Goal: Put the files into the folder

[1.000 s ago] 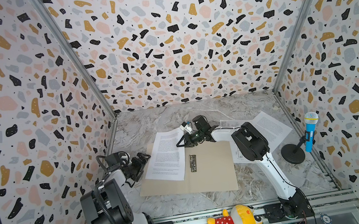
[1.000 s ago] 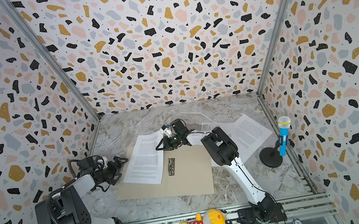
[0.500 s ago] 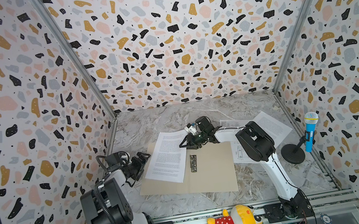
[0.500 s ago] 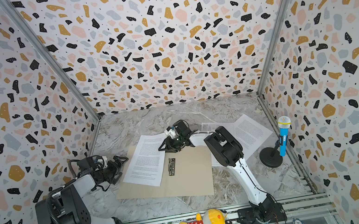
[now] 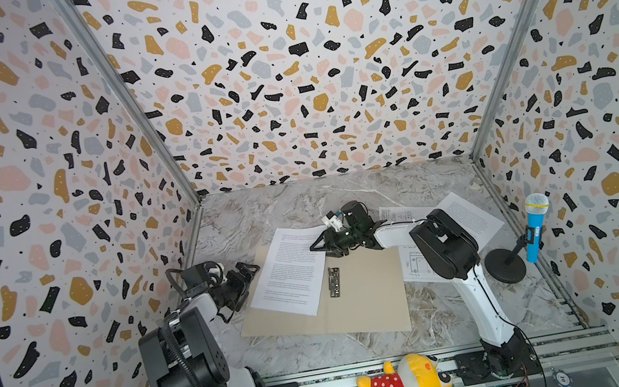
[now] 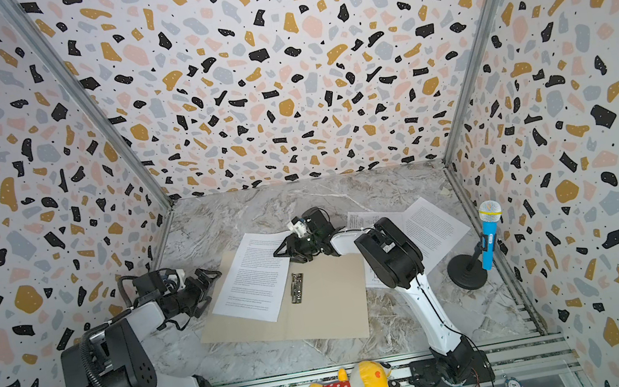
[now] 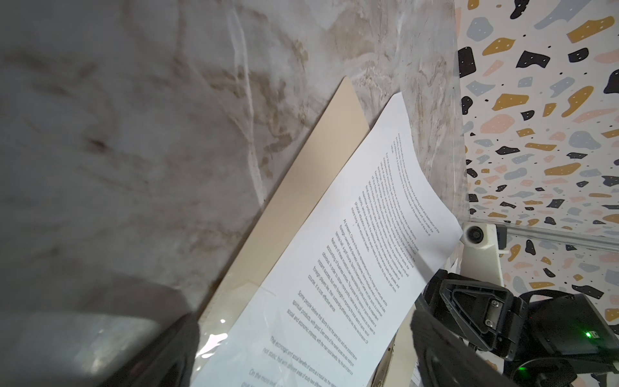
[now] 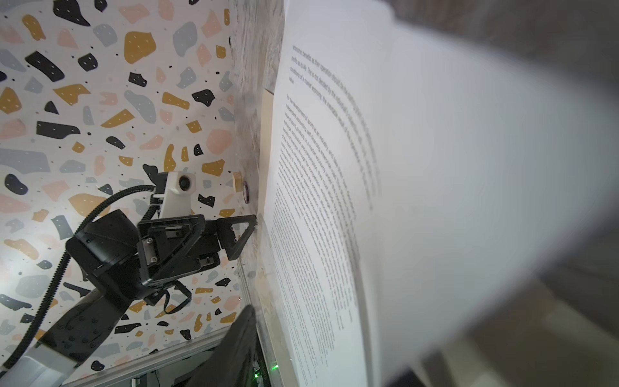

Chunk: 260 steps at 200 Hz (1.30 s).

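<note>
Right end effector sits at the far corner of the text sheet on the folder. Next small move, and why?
Probably back the right end effector away from the text sheet: it already lies on the open folder, while the drawing sheet and another text sheet wait on the table beside it.

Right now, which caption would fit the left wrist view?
Printed sheet on the tan folder, right gripper at the sheet's edge.

folder tan | sheet white, black text | microphone blue | walls terrazzo-speckled
</note>
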Available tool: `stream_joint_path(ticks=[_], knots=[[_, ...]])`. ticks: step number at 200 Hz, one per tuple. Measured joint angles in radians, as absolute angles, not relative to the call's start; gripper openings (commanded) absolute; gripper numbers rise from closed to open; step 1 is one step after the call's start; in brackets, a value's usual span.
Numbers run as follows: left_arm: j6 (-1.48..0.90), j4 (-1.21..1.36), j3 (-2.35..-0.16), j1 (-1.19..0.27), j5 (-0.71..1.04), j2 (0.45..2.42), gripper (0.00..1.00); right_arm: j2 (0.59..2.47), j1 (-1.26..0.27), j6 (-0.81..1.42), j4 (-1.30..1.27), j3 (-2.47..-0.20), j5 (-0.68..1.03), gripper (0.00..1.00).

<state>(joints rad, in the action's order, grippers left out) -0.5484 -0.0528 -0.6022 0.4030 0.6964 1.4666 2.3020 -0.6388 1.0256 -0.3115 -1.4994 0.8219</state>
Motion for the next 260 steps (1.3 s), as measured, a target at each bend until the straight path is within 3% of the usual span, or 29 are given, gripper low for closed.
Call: stream_joint_path(ticks=[125,168,260], knots=[[-0.588,0.002,-0.567,0.403,0.704,1.463,0.98,2.236,-0.686,1.081,-0.305,-1.397,0.706,0.45],[-0.588,0.003,-0.563,0.403,0.707,1.459,0.98,2.196,-0.708,1.116,-0.314,-1.359,0.646,0.39],[-0.588,0.002,-0.557,0.403,0.712,1.453,0.98,2.181,-0.729,1.15,-0.439,-1.284,0.587,0.03]])
